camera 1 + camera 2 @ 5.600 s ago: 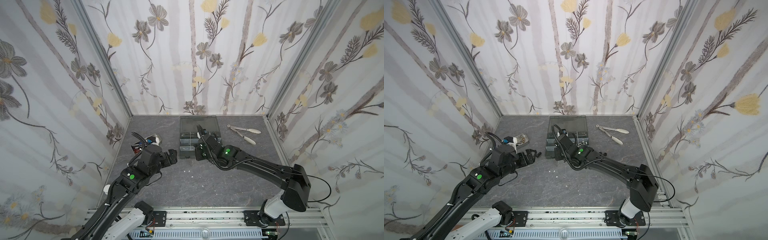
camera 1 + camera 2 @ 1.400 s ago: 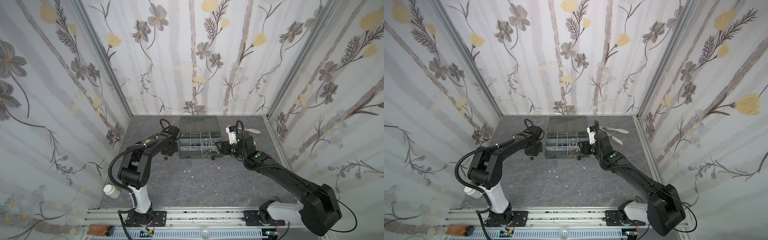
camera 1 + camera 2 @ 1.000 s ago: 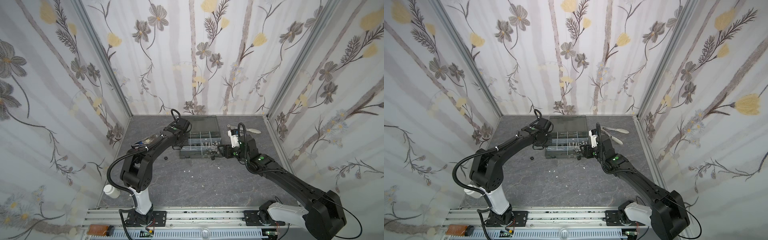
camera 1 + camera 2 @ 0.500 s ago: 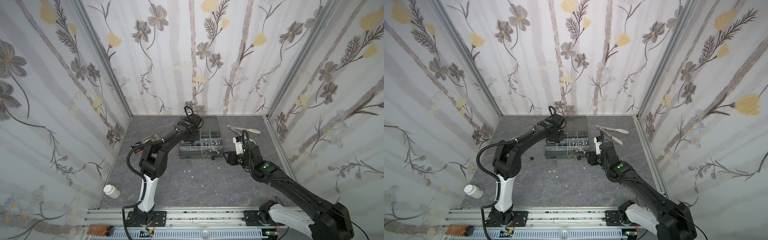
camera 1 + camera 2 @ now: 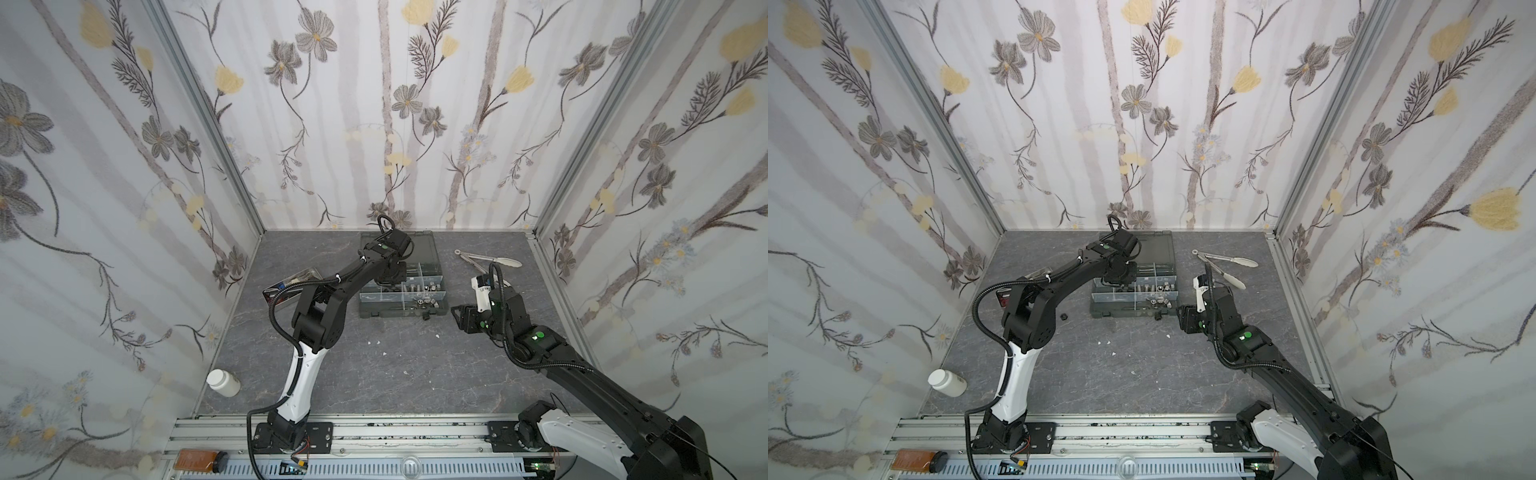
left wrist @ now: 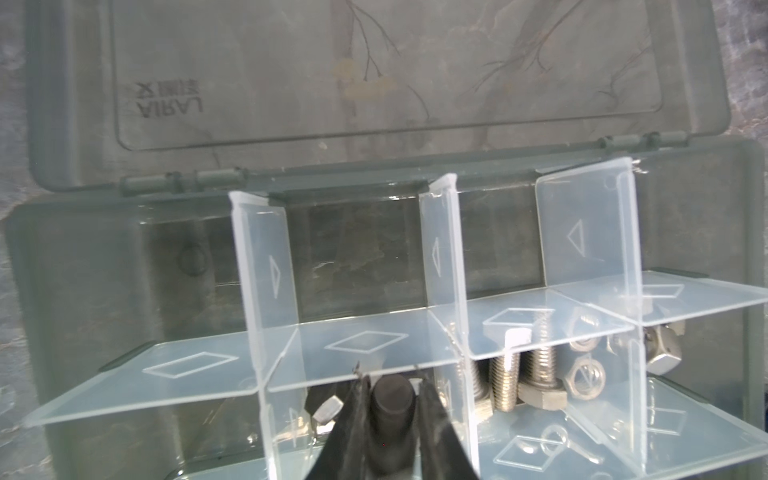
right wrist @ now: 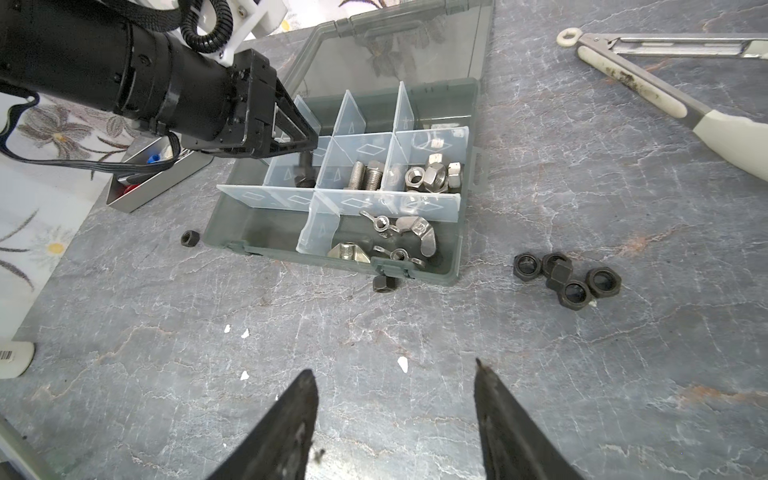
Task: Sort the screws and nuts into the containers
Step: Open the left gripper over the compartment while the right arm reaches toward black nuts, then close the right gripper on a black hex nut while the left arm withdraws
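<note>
**Clerk:** Where is the black screw (image 6: 392, 415)?

**Inspector:** It stands on end in a middle-row compartment of the organizer box (image 5: 365, 312). In both top views the box sits at centre frame, toward the back wall. The screw is between the tips of the left gripper (image 7: 309, 145). The fingers are narrowly apart with a thin gap on one side, and whether they pinch the screw cannot be told.

**Clerk:** And the neighbouring compartments?

**Inspector:** The silver screws (image 7: 365, 176) lie just beside it, with the silver nuts (image 7: 432, 176) past them. The wing nuts (image 7: 399, 237) are in the front row.

**Clerk:** Outside the box?

**Inspector:** One black nut (image 7: 384, 284) touches the front wall. A cluster of black nuts (image 7: 565, 280) lies on the table, apart from the box. In both top views the right gripper (image 5: 459, 318) hovers right of the box, fingers wide apart and empty. The tongs (image 5: 488, 260) lie beyond it.
</note>
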You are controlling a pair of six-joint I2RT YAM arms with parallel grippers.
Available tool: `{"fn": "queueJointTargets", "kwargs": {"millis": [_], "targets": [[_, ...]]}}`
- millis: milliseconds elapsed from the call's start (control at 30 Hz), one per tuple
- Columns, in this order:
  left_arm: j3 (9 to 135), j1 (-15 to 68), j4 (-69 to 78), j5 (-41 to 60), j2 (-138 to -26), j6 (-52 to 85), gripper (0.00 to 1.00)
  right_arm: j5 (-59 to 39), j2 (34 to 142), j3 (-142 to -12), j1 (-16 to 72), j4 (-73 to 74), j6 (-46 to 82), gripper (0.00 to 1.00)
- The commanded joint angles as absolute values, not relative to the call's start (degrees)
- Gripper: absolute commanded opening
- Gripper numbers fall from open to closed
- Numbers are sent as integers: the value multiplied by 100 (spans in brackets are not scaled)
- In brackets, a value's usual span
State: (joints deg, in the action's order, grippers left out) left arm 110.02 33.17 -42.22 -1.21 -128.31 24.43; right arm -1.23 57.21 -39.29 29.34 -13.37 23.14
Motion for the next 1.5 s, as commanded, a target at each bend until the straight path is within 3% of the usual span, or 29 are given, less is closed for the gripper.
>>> {"fn": "queueJointTargets", "kwargs": {"millis": [0, 133, 500, 767, 1000, 1300, 1467], "targets": [[11026, 3331, -4217, -62, -12804, 2523, 33, 129, 5711, -3918, 2894, -1526, 2422, 62], [10790, 3323, -4008, -94, -12445, 2496, 50, 286, 5791, -4000, 2797, -1723, 2483, 63], [9151, 3331, -3234, -252, -10305, 2478, 72, 356, 6312, -4630, 2085, -2188, 2384, 59], [7535, 3323, -2795, -348, -8575, 2518, 83, 413, 6970, -4833, 1769, -2141, 2404, 57], [6364, 3330, -2645, -397, -7514, 2620, 91, 453, 7735, -4978, 1635, -1977, 2486, 50], [5729, 3316, -2659, -759, -6782, 2524, 97, 600, 8632, -5253, 1630, -1766, 2675, 54], [5588, 3318, -2654, -677, -6719, 2531, 97, 699, 9032, -5428, 1635, -1681, 2766, 52]]}}
